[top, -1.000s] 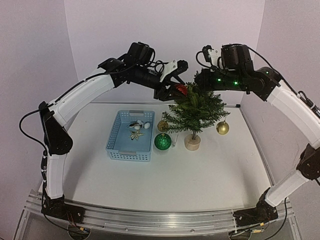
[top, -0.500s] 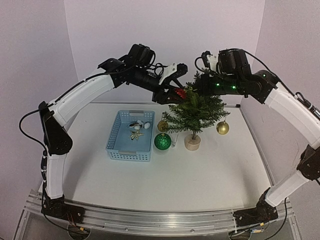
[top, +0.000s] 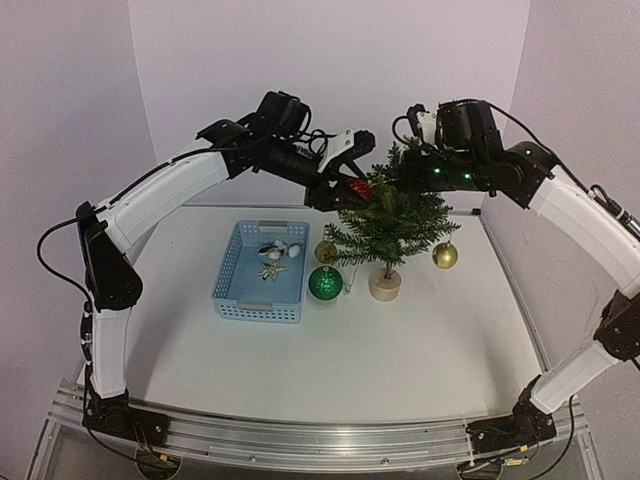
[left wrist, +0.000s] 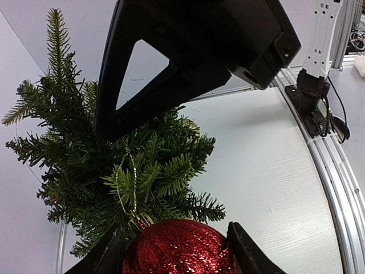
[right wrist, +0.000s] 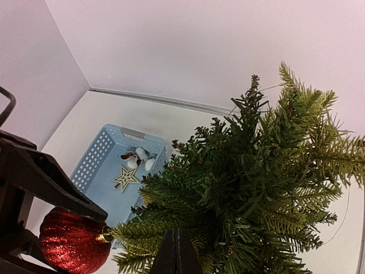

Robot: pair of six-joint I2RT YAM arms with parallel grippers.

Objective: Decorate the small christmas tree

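1. The top camera shows the whole table [top: 400, 340]. The small christmas tree [top: 388, 225] stands up straight on its round wooden base near the back, to the right of the blue basket [top: 232, 290]. Both arms reach in at the top of the tree.
2. Only that view shows the balls lying on the table. A green ball [top: 325, 283] and a gold ball [top: 326, 251] sit between the basket and the tree. A second gold ball [top: 445, 256] sits on the tree's right side.
3. The left wrist camera shows a close look. The left gripper [top: 350, 188] holds a red glitter ball [left wrist: 179, 248] between its two fingers [left wrist: 108, 257]. A thin gold string [left wrist: 132, 188] goes from the ball up to the right gripper.
4. The red ball is right against the branches, high on the tree's left side.
5. The right wrist camera shows the right gripper [right wrist: 177, 248] with its fingers pressed together and the top of the red ball's gold string between them. It is in front of the upper branches; I cannot tell if it touches them.
6. The basket holds a pale star [right wrist: 126, 178] and some small white things [right wrist: 141, 158], too small to name.
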